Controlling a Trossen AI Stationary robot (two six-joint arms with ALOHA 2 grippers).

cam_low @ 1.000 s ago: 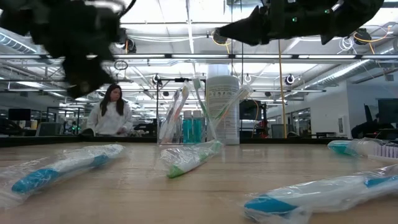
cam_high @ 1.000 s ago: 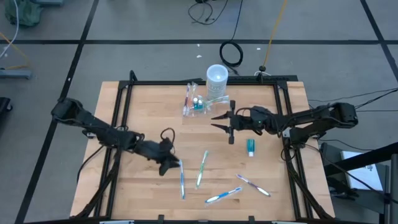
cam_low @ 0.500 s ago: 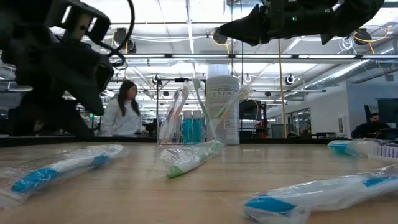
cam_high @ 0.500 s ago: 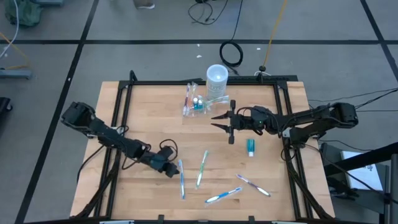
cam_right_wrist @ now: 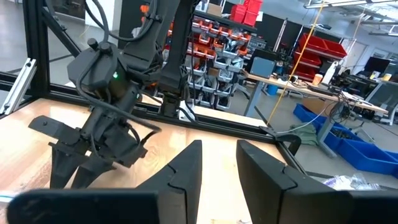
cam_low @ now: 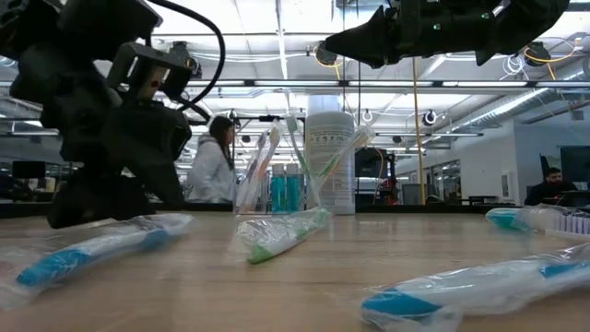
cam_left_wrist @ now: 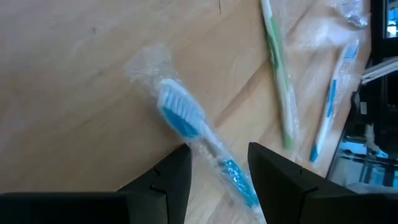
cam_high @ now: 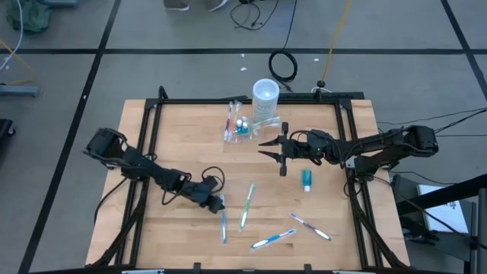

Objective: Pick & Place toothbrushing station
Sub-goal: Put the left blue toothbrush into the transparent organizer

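Note:
The toothbrushing station (cam_high: 237,128), a small clear holder with a pink brush and teal tubes in it, stands on its base at the table's far middle, next to the taller white cup (cam_high: 265,93). In the low view the station (cam_low: 275,184) stands in front of that cup (cam_low: 330,161). My left gripper (cam_high: 219,202) is open and low over the near-left part of the table. Its fingers (cam_left_wrist: 179,171) stand on either side of a wrapped blue toothbrush (cam_left_wrist: 199,134) just behind the bristles. My right gripper (cam_high: 262,146) hovers open and level, high above the table and a little nearer than the station.
Loose wrapped toothbrushes lie on the near half: a green one (cam_high: 246,205), two blue ones (cam_high: 272,240) and a pink-purple one (cam_high: 310,226). A small teal tube (cam_high: 307,180) lies below the right arm. Black frame rails (cam_high: 152,122) run along the table's edges. A person (cam_low: 214,171) walks in the room behind.
My left gripper has come down toward the table and a little toward its right edge, rolling its wrist as it sank. Its fingers now straddle the wrapped blue toothbrush near the head. The toothbrush has stayed where it lay. The person in the background has walked to the right.

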